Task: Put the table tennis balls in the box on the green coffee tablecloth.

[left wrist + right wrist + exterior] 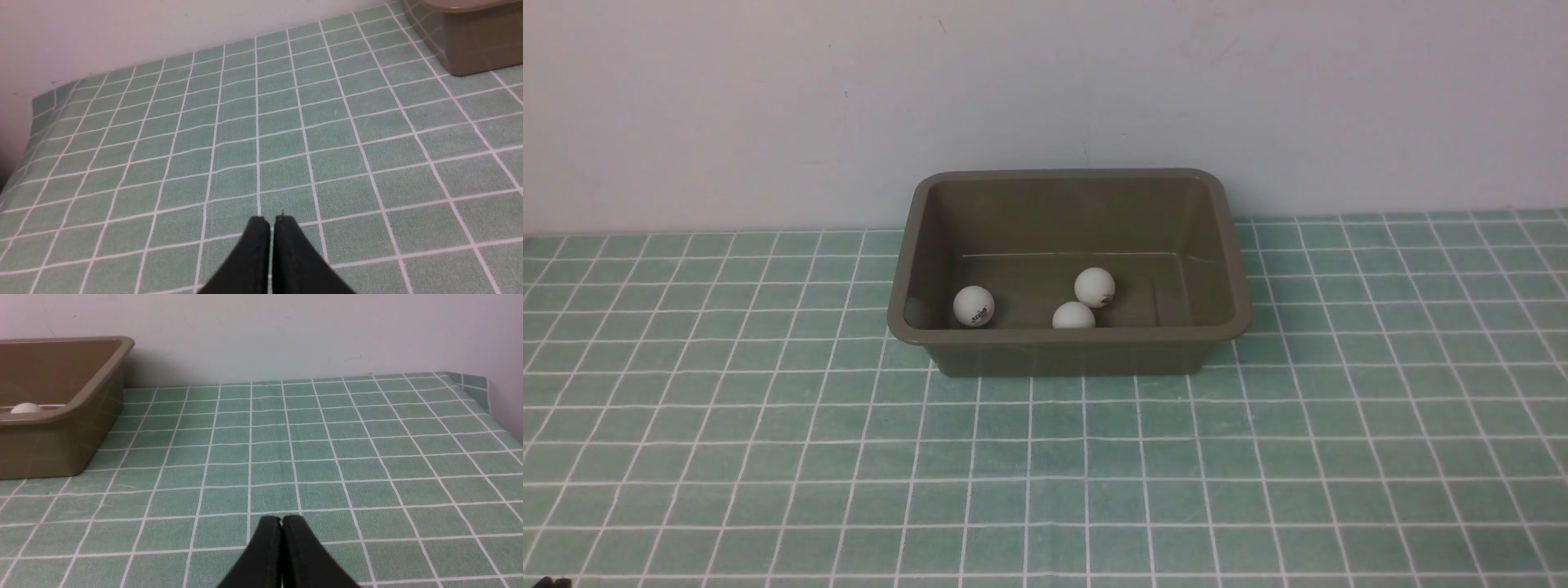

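Table tennis balls, all three, are seen sitting on the floor of the box (1068, 343): one ball (974, 306) near its left wall, two more (1094, 287) (1074, 316) just beside each other around the middle. That box is parked on the green coffee tablecloth (768, 457) by the wall. Left gripper (271, 220) and right gripper (282, 520) are both pinched fully closed, nothing held, hovering over bare cloth well apart from the box.
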